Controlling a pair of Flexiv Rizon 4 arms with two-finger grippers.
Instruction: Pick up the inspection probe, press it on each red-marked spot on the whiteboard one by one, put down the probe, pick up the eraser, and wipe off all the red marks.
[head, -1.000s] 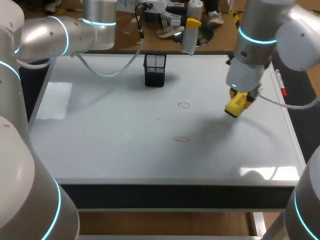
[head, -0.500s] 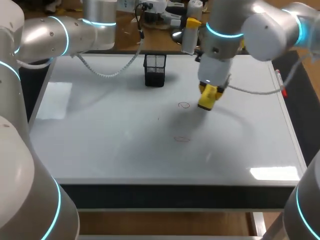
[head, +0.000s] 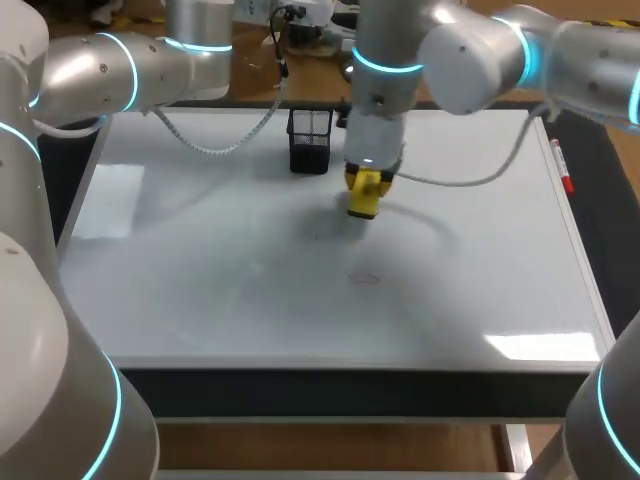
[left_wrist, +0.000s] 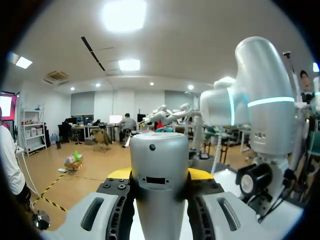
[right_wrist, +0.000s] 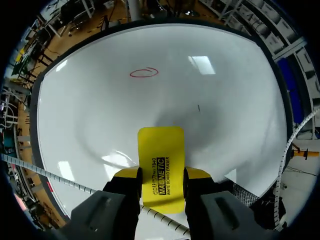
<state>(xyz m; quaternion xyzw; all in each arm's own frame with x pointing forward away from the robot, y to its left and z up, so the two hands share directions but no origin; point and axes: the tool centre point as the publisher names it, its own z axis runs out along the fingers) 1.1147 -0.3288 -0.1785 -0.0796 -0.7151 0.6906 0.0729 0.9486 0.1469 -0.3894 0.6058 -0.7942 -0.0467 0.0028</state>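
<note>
Whiteboard (head: 200, 300) wiping is in hand: your right gripper (head: 364, 192) clamps the eraser (right_wrist: 160, 150) beside the mesh cup (head: 310, 140), your left gripper (left_wrist: 159, 175) grips the probe (left_wrist: 159, 155) aloft, and next you should sweep onto the one visible red mark (head: 365, 278).

R arm (head: 470, 50), silver w/ glowing cyan ring, comes in from far right and extends almost to centre, wrist pointing straight down. R claw (head: 364, 192), yellow-tipped, is clamped from both sides on a yellow rectangular whiteboard eraser (right_wrist: 161, 150). L arm (head: 100, 75) stretches across the back from left. L claw (left_wrist: 160, 175) sits level, aimed out at room, clamped on a grey cylindrical probe (left_wrist: 160, 155).
</note>
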